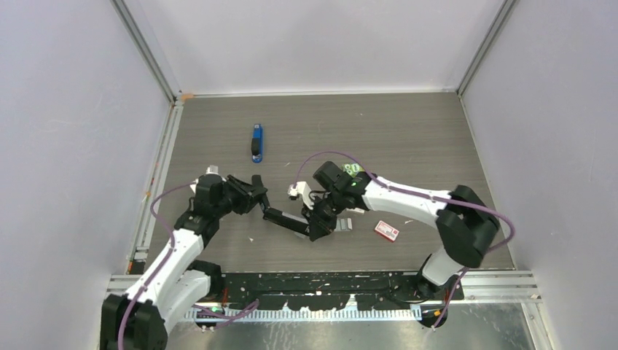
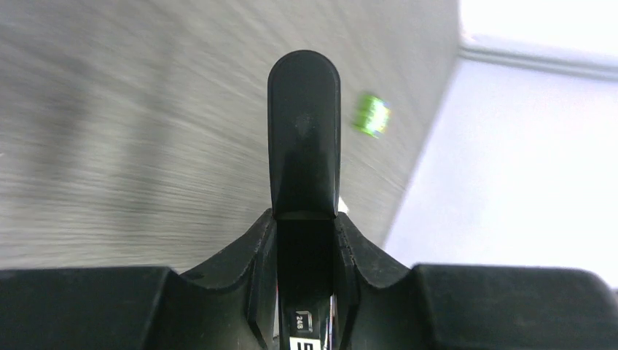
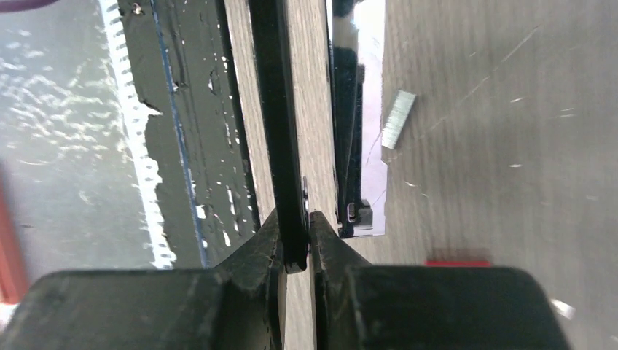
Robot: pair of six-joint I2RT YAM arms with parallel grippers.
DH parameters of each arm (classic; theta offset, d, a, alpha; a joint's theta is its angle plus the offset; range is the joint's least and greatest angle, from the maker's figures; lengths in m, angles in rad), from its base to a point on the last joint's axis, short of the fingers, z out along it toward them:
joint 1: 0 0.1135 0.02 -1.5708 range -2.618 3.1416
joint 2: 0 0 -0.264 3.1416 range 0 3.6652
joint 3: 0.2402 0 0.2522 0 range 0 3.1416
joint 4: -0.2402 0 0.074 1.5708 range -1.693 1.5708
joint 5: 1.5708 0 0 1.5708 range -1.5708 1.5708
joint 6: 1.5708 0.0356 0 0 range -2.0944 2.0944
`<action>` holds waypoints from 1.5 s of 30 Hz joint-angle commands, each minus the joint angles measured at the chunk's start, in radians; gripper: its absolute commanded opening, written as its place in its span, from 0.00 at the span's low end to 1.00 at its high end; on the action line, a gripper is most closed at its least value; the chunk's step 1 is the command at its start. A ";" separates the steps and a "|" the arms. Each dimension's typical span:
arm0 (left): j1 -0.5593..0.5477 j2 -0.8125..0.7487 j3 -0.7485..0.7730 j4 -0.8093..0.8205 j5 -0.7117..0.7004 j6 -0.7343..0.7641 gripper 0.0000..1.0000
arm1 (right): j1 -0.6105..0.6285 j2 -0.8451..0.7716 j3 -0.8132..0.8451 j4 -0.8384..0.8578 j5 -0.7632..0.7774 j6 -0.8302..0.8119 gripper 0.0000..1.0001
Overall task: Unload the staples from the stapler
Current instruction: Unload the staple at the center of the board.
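A black stapler (image 1: 286, 219) is stretched open between both grippers, low in the middle of the table. My left gripper (image 1: 255, 198) is shut on one end; in the left wrist view the stapler's rounded black body (image 2: 303, 138) stands up from between the fingers (image 2: 248, 255). My right gripper (image 1: 321, 221) is shut on the stapler's thin black arm (image 3: 278, 124), pinched between the pads (image 3: 328, 237). Beside that arm lies the shiny metal magazine (image 3: 357, 109). One short silvery strip of staples (image 3: 398, 119) lies loose on the table to the right of it.
A blue stapler (image 1: 256, 142) lies further back on the left. A small green packet (image 1: 353, 169) sits behind the right wrist, and a red-and-white box (image 1: 387, 230) lies to the right of the right gripper. The black base rail (image 1: 321, 284) runs along the near edge.
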 commanded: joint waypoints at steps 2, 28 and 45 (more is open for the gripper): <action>-0.024 -0.178 -0.129 0.348 0.426 -0.028 0.00 | 0.003 -0.141 0.080 0.090 0.200 -0.122 0.06; -0.061 -0.071 0.036 0.238 0.418 0.334 0.00 | -0.309 -0.454 0.026 0.019 0.010 -0.161 0.99; -0.059 -0.060 0.157 0.068 -0.305 0.890 0.00 | -0.367 -0.443 0.009 0.017 -0.066 -0.153 1.00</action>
